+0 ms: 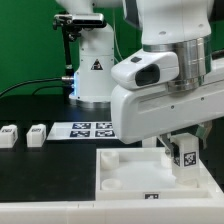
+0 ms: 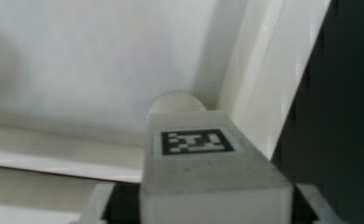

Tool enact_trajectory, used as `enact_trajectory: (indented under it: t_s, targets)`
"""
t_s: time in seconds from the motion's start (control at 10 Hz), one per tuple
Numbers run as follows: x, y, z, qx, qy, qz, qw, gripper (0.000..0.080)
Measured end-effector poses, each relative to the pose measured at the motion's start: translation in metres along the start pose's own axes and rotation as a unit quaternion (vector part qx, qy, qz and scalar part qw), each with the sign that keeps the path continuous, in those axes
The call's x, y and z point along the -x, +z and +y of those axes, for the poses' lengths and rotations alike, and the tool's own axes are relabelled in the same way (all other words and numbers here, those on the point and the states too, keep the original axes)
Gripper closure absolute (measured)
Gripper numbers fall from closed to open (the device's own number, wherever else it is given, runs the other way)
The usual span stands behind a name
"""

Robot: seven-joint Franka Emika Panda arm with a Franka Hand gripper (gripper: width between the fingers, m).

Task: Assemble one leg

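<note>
My gripper (image 1: pixel 185 150) is shut on a leg (image 1: pixel 185 160), a small white peg with a black-and-white tag on its face. It holds the leg upright over the near corner, at the exterior view's right, of the large white square panel (image 1: pixel 125 175). In the wrist view the leg (image 2: pixel 200 150) fills the middle between my two fingers (image 2: pixel 108 205), its far end next to the panel's corner recess (image 2: pixel 223 75). Whether the leg touches the panel I cannot tell. Two more legs (image 1: pixel 37 134) (image 1: pixel 9 136) lie on the black table at the exterior view's left.
The marker board (image 1: pixel 85 129) lies flat on the table behind the panel. A white robot base (image 1: pixel 92 62) stands at the back. A green wall is behind it.
</note>
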State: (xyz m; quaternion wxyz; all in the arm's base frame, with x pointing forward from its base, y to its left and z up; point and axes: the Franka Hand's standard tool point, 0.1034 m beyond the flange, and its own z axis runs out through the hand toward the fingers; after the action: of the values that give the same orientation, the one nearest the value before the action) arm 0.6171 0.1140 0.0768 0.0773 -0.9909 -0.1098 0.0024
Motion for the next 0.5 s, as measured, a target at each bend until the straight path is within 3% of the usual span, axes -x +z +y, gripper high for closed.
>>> enact_trajectory:
  t_s: [0.3,0.5]
  targets:
    - [0.0004,0.0002,0.0043,-0.008,0.100,0.001,0.995,0.0505]
    - [0.0000,0.0019,0.0006,-0.004,0.285,0.001,0.958,0.0505]
